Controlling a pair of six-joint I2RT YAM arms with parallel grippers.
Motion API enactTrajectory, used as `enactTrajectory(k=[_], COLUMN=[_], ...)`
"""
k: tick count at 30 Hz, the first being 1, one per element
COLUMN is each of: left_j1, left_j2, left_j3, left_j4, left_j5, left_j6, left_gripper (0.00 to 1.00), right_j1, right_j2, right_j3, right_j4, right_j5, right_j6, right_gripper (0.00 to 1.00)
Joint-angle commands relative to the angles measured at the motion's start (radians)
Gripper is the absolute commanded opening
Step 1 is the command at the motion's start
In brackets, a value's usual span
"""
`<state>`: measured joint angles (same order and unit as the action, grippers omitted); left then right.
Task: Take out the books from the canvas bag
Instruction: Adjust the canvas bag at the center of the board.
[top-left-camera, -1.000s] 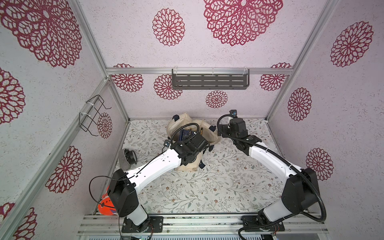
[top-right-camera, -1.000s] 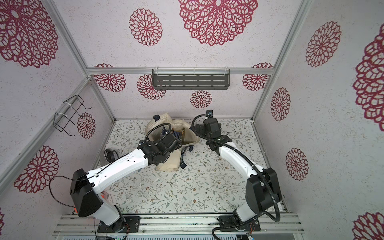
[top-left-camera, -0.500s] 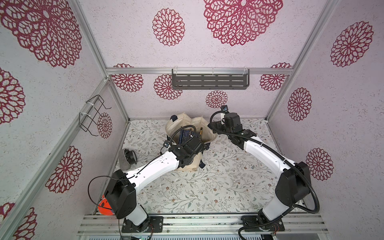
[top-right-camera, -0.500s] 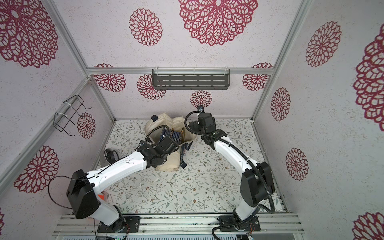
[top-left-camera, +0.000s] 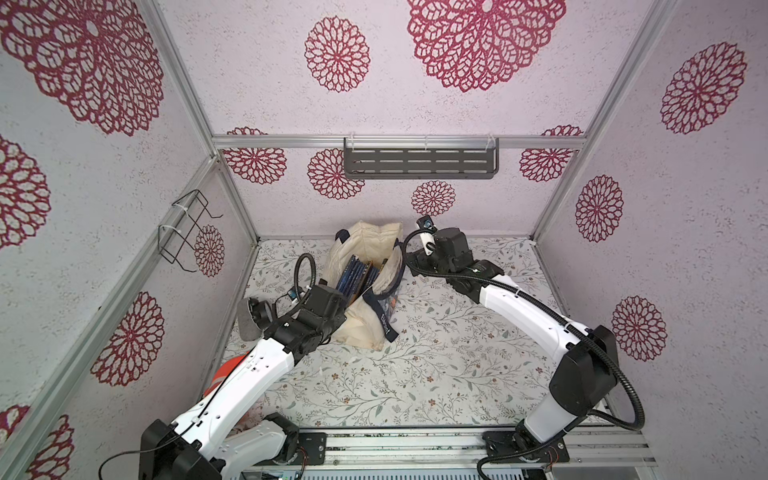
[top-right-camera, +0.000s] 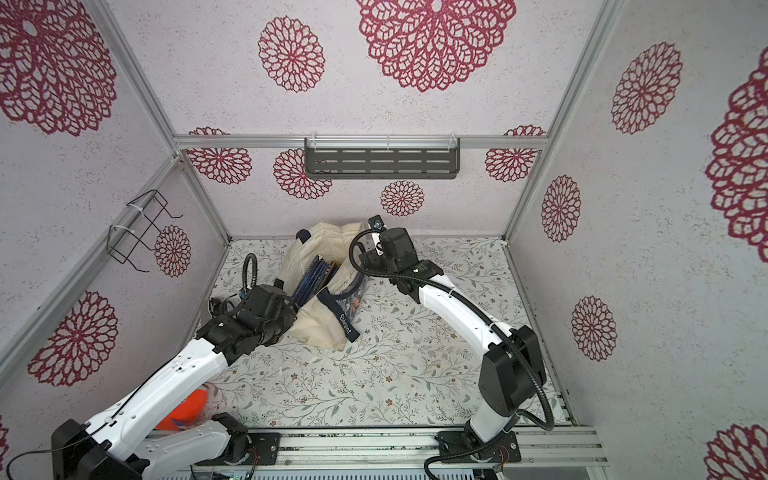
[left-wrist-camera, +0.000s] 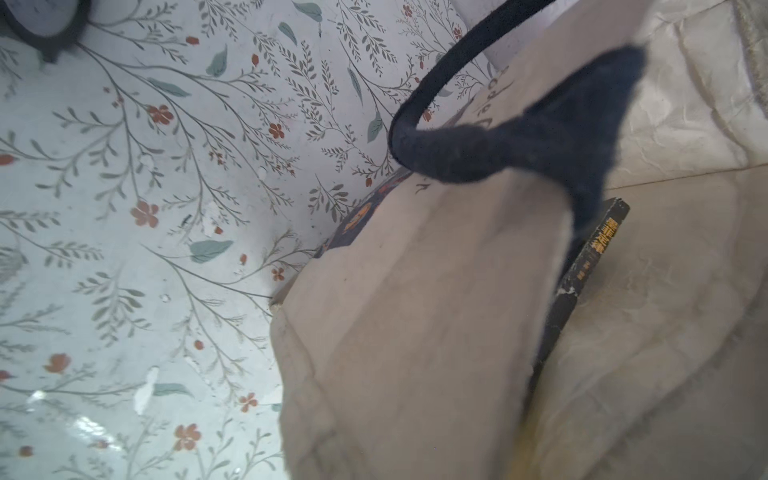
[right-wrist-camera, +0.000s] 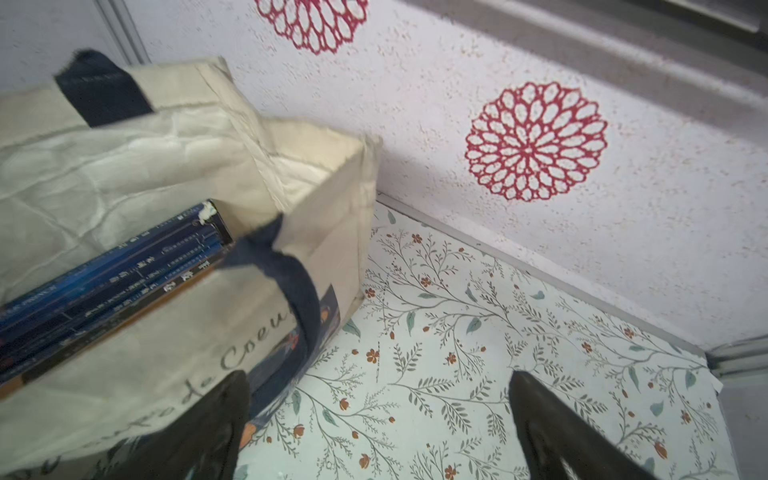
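Note:
The cream canvas bag (top-left-camera: 365, 245) (top-right-camera: 328, 245) stands by the back wall, its mouth spread open. Several dark-blue books (top-left-camera: 356, 274) (top-right-camera: 313, 276) stand upright inside. My left gripper (top-left-camera: 345, 305) is at the bag's near-left rim. In the left wrist view the bag's wall (left-wrist-camera: 415, 311) covers its fingers and runs into the jaws; one book spine (left-wrist-camera: 582, 266) shows behind that wall. My right gripper (right-wrist-camera: 380, 407) (top-left-camera: 409, 259) stands open at the bag's right side with nothing between its fingers. One finger (right-wrist-camera: 224, 415) sits next to the printed panel and navy handle (right-wrist-camera: 299, 299). The book spines (right-wrist-camera: 104, 274) show there too.
The back wall rises directly behind the bag, with a grey shelf (top-left-camera: 419, 163) high on it. A wire rack (top-left-camera: 183, 230) hangs on the left wall. A round black-rimmed object (top-left-camera: 253, 316) lies at the left edge, and an orange object (top-left-camera: 226, 370) sits under my left arm.
My left gripper has shut at the bag's near rim and drawn back toward the front left, spreading the mouth. The right arm has swung toward the bag's far right corner.

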<state>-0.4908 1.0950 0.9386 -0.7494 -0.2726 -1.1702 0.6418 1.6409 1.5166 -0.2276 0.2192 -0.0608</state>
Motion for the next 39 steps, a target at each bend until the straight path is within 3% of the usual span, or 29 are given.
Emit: enactTrajectory(k=[1, 10, 16, 22, 34, 39], left_j1=[0.034, 0.098, 0.103, 0.101, 0.096, 0.093], left_j2=[-0.04, -0.031, 0.01, 0.013, -0.018, -0.003], left_j3=[0.035, 0.108, 0.124, 0.095, 0.063, 0.071], left_j4=[-0.14, -0.146, -0.1, -0.064, -0.051, -0.056], left_j5=[0.013, -0.012, 0.036, 0.071, 0.121, 0.13], left_j6=[0.192, 0.368, 0.489, 0.505, 0.525, 0.54], left_gripper=[0.0, 0.0, 0.0, 0.0, 0.0, 0.0], right_j1=[0.036, 0.048, 0.042, 0.032, 0.022, 0.002], right_j2=[-0.009, 0.089, 0.31, 0.505, 0.674, 0.709], right_j3=[0.088, 0.253, 0.569, 0.885, 0.973, 0.958], right_j4=[-0.041, -0.135, -0.361, -0.511, -0.519, -0.513], right_j5=[-0.016, -0.116, -0.125, -0.172, -0.059, -0.066], right_j6=[-0.025, -0.088, -0.176, -0.23, -0.357, -0.381], right_gripper=[0.99, 0.99, 0.99, 0.99, 0.98, 0.9])
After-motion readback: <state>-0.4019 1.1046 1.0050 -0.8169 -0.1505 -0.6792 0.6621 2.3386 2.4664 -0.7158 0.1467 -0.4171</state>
